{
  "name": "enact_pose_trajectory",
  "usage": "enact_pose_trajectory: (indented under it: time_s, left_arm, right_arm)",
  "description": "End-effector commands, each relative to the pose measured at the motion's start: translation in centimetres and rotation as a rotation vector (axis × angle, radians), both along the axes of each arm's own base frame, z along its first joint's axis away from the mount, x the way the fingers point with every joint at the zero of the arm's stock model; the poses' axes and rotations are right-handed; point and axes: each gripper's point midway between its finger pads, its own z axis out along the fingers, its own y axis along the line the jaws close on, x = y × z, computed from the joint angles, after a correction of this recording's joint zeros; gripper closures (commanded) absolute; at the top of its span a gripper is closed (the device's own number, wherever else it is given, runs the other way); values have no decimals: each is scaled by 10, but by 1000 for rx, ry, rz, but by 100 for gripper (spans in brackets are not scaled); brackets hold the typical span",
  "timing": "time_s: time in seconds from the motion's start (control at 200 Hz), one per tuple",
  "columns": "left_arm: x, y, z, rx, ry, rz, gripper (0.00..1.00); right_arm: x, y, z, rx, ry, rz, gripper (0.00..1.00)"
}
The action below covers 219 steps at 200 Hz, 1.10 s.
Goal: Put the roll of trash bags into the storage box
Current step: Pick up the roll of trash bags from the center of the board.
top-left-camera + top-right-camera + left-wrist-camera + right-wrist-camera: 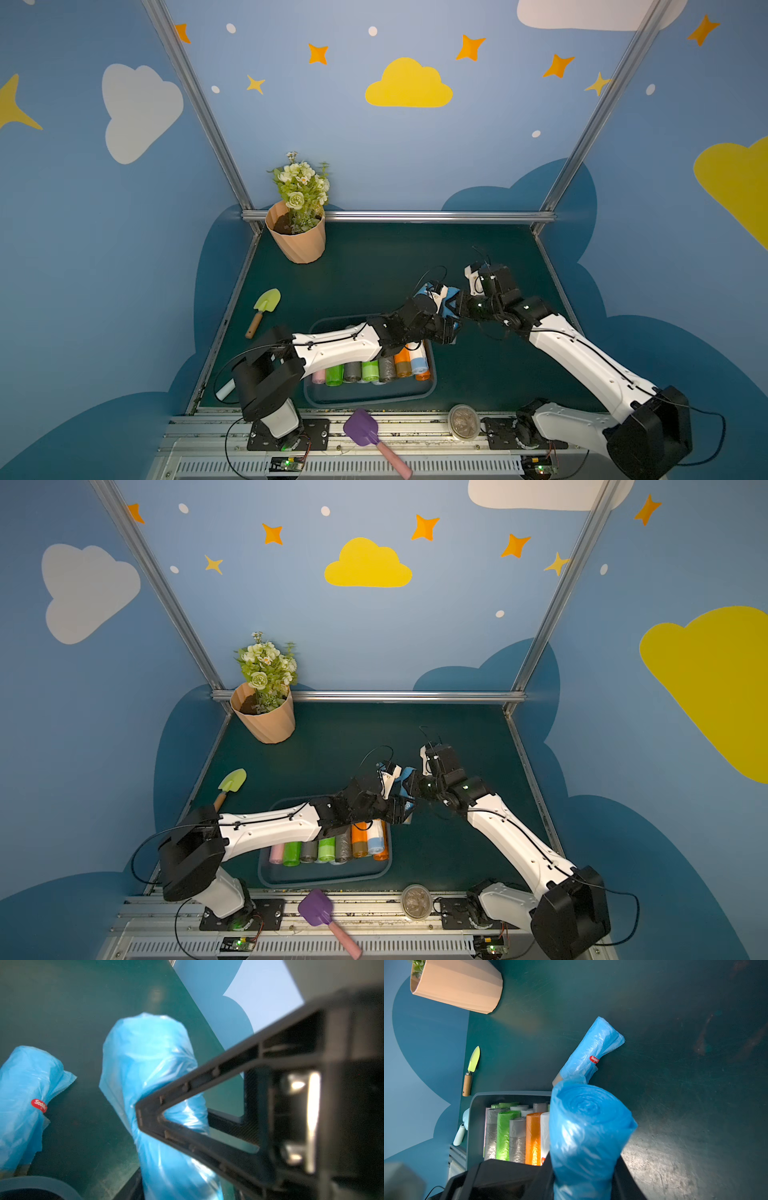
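Top views: soft, even overhead light with no hard shadows. Mat (374,266) reads dark, walls (83,249) paler toward the upper frame. Wide-lens bowing: posts (199,104) splay outward at both sides.

Left wrist: black finger (207,1076) fills the right of the frame, somewhat out of focus. White glare on its metal rail (312,1118). Held roll (151,1064) smeared, possibly motion blur.

Right wrist: pale sheen on the mat at lower right. Warm cast below the pot (456,985). Held roll close and soft. Grey blur in the lower left corner.
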Motion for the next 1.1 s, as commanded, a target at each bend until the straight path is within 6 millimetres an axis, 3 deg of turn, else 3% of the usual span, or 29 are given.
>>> enact_pose_trajectory:
  time_s: [0.0,0.145,0.39,0.566,0.781,1.091]
  left_arm:
    - [-2,-6,6,-19,-11,-5,44]
    - [-1,-5,6,-27,-20,1,55]
    - [-1,-5,6,-24,-31,-5,63]
    - [0,1,8,-23,-47,10,65]
    - [5,25,10,42,-53,84,65]
    - [7,64,19,98,-69,142,65]
  right_arm:
    - [2,1,15,20,-42,-9,70]
    - [0,1,17,24,-43,-7,69]
    - [-2,-2,16,26,-42,-20,62]
    - [-3,-7,19,32,-51,-39,40]
    - [-14,-13,22,37,-48,-34,25]
    - [-38,-2,26,53,-77,117,19]
